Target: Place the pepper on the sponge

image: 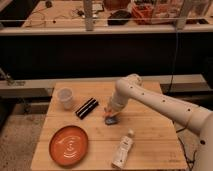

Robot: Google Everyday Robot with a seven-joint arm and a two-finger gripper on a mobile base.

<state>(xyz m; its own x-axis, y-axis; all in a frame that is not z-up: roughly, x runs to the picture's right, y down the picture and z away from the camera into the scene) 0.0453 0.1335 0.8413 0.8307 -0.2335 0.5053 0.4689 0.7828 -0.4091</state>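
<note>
Blue sponge [112, 120] right at gripper [109, 113], on wooden table [155, 137]. Not making out pepper; cannot tell claw state. Judging pepper light, smooth, roll-prone; favouring pinching across narrow middle.

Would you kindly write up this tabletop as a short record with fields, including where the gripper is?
table: wooden, slatted
gripper: low over mid-table, right at the sponge's far edge
sponge: blue, flat on the table
pepper: cannot be made out; perhaps hidden by the gripper
black bar: left of the sponge, lying diagonally
cup: white, upright, far left
plate: orange, round, near left
bottle: white, lying down, right of the plate
</note>
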